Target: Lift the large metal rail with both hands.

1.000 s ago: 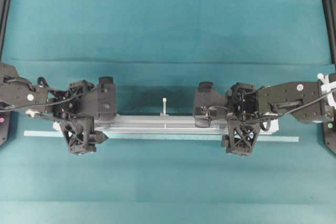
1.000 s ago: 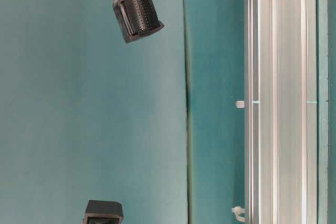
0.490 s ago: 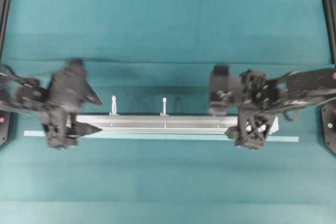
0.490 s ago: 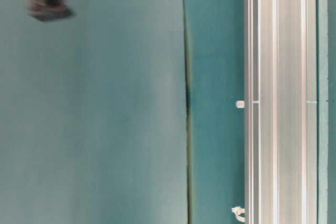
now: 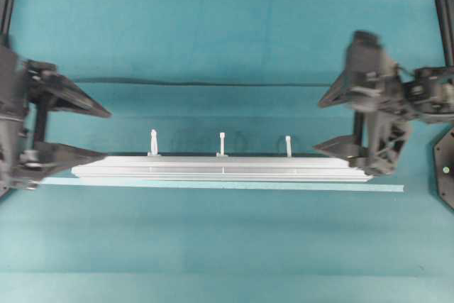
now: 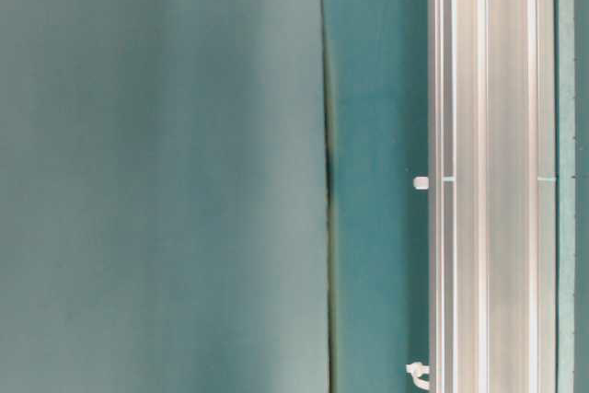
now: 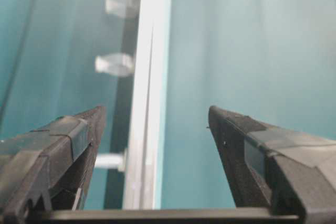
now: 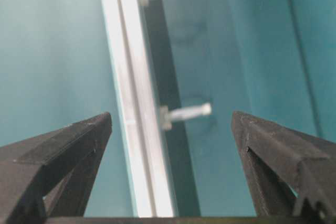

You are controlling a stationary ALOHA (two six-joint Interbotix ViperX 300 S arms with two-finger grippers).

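Large metal rail [image 5: 220,169] flat on table: stiff, probably heavy, smooth and slippery. Best gripped near both ends. Left end effector [image 5: 89,133], right end effector [image 5: 330,124] both spread wide, holding nothing.

The large metal rail [image 5: 220,169] lies crosswise on the table [image 5: 227,33] between my two hands, its three zip ties [image 5: 222,144] sticking out on the far side. A thin flat strip [image 5: 386,188] lies just beside its near edge. My left gripper [image 5: 105,133] spreads wide off the rail's left end, my right gripper [image 5: 318,125] wide at its right end.
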